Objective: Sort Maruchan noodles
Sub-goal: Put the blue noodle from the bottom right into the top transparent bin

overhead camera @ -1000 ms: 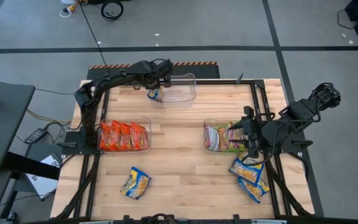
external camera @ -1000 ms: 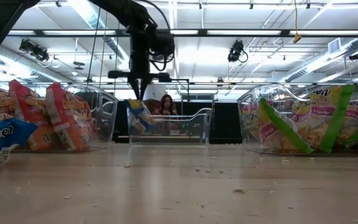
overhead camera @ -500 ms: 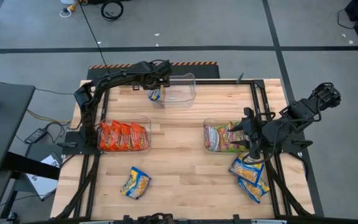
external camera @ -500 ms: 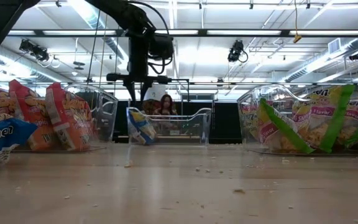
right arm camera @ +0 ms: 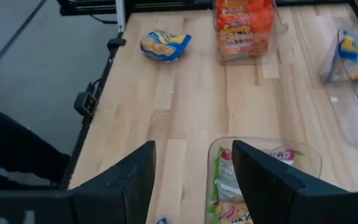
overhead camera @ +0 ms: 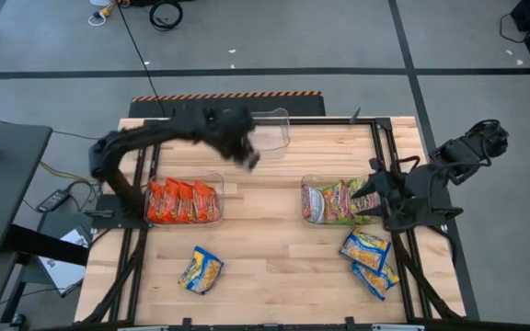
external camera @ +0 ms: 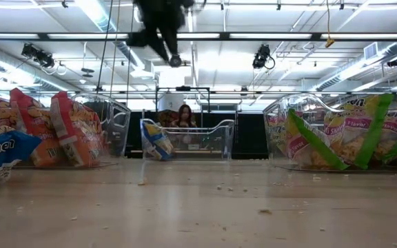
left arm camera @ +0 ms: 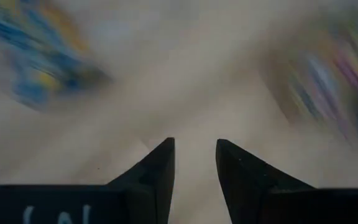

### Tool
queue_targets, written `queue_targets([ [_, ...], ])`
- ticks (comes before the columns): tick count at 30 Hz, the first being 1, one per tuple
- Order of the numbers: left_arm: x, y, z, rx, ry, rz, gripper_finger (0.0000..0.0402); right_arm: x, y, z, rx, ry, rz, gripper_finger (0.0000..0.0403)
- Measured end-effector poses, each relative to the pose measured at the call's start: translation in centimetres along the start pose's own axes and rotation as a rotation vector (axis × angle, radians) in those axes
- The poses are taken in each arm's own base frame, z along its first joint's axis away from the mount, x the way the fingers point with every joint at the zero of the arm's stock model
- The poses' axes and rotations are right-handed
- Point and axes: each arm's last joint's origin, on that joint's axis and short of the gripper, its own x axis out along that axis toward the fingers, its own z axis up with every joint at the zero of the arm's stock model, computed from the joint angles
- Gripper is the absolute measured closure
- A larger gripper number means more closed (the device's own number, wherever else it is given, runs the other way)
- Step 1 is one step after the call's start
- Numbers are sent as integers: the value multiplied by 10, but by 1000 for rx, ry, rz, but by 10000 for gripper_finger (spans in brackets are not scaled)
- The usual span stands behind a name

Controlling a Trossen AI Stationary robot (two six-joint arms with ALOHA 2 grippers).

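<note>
1. Far left, clear bin [overhead camera: 219, 179] packed with a row of orange-red packets [overhead camera: 182, 200]; sorted, by the look of it; seen again in the right wrist view [right arm camera: 244, 25].
2. Just below that, loose on the wooden table [overhead camera: 274, 248]: one blue-and-yellow packet [overhead camera: 201, 270], lying flat, unsorted.
3. Above centre, left gripper [overhead camera: 249, 156] raised over bare wood just short of the rear bin [overhead camera: 283, 119]. Fingers [left arm camera: 160, 171] parted by a narrow gap, nothing between them.
4. In that rear bin, one blue-and-yellow packet leaning against the near-left wall [external camera: 156, 141], a little way behind the left gripper and lower. So far apparently the only blue one delivered.
5. Right of centre, a third bin [overhead camera: 306, 184] holding silver-white packets with green and pink print [overhead camera: 329, 202], standing on edge; looks sorted.
6. At that bin's right edge, right gripper [overhead camera: 364, 195], jaws spread wide and empty, hovering above the green-and-pink packets.
7. Lower right, two or so more blue-and-yellow packets [overhead camera: 368, 250] overlapping on the table, close beneath the right gripper, untouched.
8. Judged progress: well past halfway. Orange and green groups in place; left to do, likely, the loose blue packets at lower left and lower right, bound for the rear bin.
</note>
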Motion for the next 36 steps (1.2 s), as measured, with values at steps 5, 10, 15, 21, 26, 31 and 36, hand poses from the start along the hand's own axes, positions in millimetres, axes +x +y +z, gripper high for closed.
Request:
queue_targets([
  [5,-34,-56,-73,193,166,-187,279,-2,-1,0,-110,-9,5,189],
  [10,-44,-96,-145,160,294,-217,268,1,0,2,-150,-26,-42,192],
  [15,-39,-112,-227,150,505,-182,229,13,13,3,-139,6,-3,192],
  [21,-6,-97,-314,196,658,-125,181,35,36,-1,-94,94,16,192],
  [26,15,-59,-346,156,514,-94,152,52,54,-7,-45,142,-10,192],
  [31,32,-12,-357,67,377,-124,141,64,62,-10,70,196,-13,192],
  [36,58,21,-367,-22,348,-238,141,72,67,-12,168,249,1,193],
])
